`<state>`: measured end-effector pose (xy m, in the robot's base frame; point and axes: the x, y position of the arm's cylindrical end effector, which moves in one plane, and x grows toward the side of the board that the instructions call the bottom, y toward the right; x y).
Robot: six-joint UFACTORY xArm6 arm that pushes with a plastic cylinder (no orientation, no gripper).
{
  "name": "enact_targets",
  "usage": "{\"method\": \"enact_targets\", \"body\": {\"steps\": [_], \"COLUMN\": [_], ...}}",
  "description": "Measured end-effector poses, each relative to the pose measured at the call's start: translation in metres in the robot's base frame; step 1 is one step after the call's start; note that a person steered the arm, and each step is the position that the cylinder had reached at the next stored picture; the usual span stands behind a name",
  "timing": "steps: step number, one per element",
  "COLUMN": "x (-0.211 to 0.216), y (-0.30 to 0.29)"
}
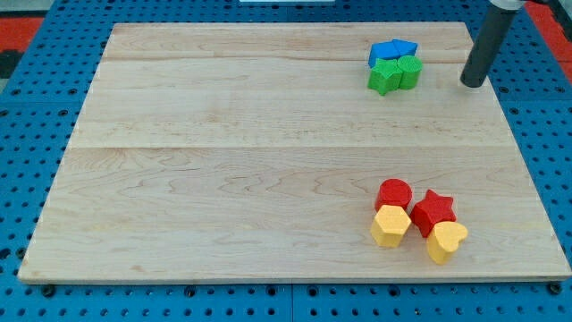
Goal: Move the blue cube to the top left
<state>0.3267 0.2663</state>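
Up near the view's top right, the blue cube (383,52) sits on the wooden board (223,161), touching a second blue block (406,47) on its right whose shape I cannot make out. Its long axis is too hard to judge, since both blue pieces are partly hidden by two green blocks (394,75) pressed against their lower side; the left green one looks star-like, the right one rounder. All four form one tight cluster. My tip (471,84) rests on the board to the view's right of this cluster, near but apart from it; the dark rod rises toward the top right corner. It has no jaws to open or close. Toward the view's bottom right lies another group: a red cylinder (393,192), a red star (433,210), a yellow hexagon-like block (391,225) and a yellow heart (446,241), all touching. The board is pale, smooth-grained wood, lying on a blue pegboard (36,134).
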Motion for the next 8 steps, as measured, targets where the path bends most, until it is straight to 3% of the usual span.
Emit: {"method": "enact_targets", "body": {"steps": [1, 4, 6, 7, 8], "x": [-0.032, -0.068, -0.058, -0.054, -0.063], "y": [-0.032, -0.254, -0.285, -0.324, -0.408]}}
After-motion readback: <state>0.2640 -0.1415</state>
